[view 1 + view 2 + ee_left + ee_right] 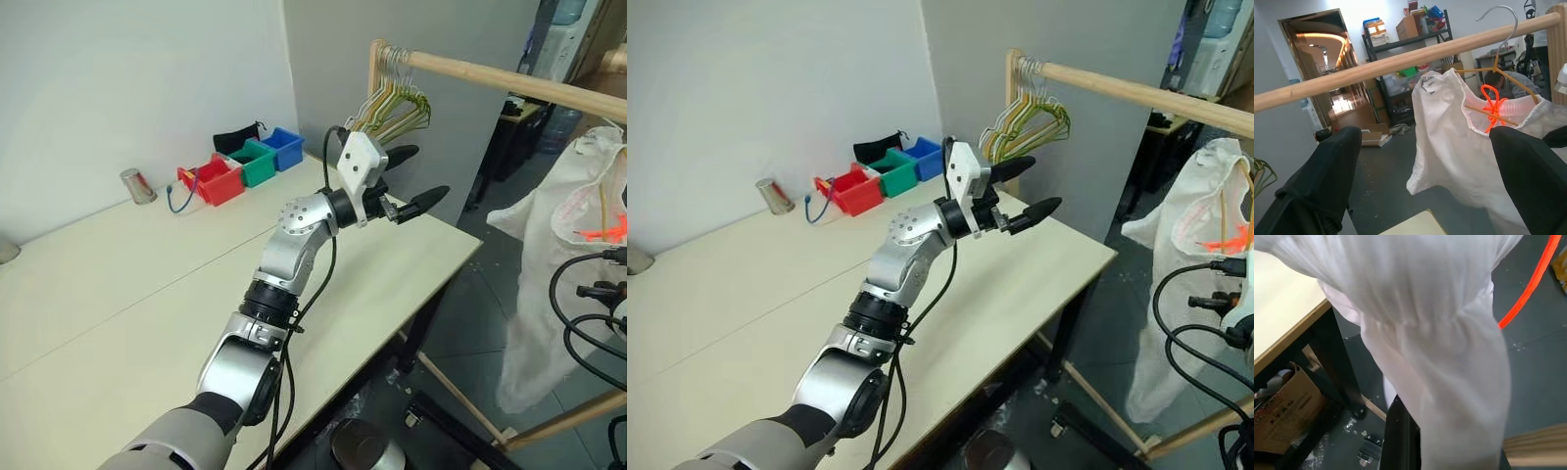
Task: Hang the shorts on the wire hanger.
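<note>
Shorts [1449,147] thin wrinkled white cloth; wire hanger [1508,73] thin metal; rail [1376,63] smooth bare wood; surface [118,284] matt pale laminate.

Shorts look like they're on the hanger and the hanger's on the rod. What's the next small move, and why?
Probably open the right gripper and ease it back. The shorts already drape over the wire hanger, whose hook sits over the wooden rod, while the right wrist view shows white fabric bunched at that gripper. The left gripper is open, holding nothing, short of the rod.
</note>
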### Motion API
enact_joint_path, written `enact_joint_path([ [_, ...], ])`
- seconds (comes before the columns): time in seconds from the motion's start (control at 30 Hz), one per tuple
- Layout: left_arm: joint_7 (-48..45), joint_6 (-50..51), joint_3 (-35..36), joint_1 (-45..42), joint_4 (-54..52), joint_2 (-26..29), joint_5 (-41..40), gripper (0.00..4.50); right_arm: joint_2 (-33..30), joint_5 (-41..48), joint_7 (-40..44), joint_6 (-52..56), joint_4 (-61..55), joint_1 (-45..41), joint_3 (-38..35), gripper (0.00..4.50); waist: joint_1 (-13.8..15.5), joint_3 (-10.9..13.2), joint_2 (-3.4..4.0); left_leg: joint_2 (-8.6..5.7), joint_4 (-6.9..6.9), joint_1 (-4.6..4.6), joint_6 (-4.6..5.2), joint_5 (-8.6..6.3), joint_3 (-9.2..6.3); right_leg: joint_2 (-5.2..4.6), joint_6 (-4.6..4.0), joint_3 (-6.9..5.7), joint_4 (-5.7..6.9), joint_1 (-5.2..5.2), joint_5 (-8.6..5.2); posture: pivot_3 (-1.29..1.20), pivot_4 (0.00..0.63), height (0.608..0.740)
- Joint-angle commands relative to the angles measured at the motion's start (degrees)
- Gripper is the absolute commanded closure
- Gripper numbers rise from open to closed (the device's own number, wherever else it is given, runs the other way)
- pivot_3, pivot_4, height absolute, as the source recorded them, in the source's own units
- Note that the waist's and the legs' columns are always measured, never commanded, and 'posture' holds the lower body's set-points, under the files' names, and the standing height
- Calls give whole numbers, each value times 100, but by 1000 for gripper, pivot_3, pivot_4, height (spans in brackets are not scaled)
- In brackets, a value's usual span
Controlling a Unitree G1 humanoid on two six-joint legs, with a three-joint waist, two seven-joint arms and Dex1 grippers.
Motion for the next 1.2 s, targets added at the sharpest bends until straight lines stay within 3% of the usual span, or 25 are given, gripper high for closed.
enact_joint_path([
  [0.03, 35, -194, -58, 22, -244, -68, 57, 44, -253, -152, -108, 39, 486, -532, -346, 4500, 25, 0, 0, 0, 0, 0, 0, 0, 0, 0, 1, 0, 0, 0, 0, -629, 0, 740],
  [0.13, 41, -360, -134, 32, -198, -100, 178, 44, -599, -200, -20, 38, 934, -717, -236, 4500, 90, 2, -2, -11, 0, 0, 0, 0, 2, -12, 5, 2, -1, 1, -1, -629, 0, 740],
  [0.4, 114, -373, -126, 57, -240, -178, 220, 44, -735, -255, 43, -12, 1742, -1132, -350, 4500, 198, 13, -20, -13, 1, 1, 0, 0, 6, -13, 8, 7, -2, 2, -1, -603, 0, 740],
  [0.67, 197, -309, -122, 118, -347, -140, 250, 44, -329, -129, -83, 39, 2332, -1678, -826, 4500, 342, 21, -34, -18, 1, 1, 0, 0, 7, -16, 9, 9, -2, 2, 0, -576, 0, 740],
  [0.9, 245, -303, -91, 108, -342, -101, 261, 44, -368, 22, -85, 39, 2428, -1699, -647, 4500, 451, 19, -29, -27, 2, -1, 0, 0, 6, -25, 15, 12, -5, 3, 3, -567, 0, 740],
  [1.2, 295, -279, -98, 132, -365, -44, 260, 0, -419, 39, -274, 39, 2415, -1587, -566, 2530, 553, 22, -34, -32, 3, -2, 0, 0, 4, -28, 19, 13, -8, 4, 5, -558, 0, 740],
])
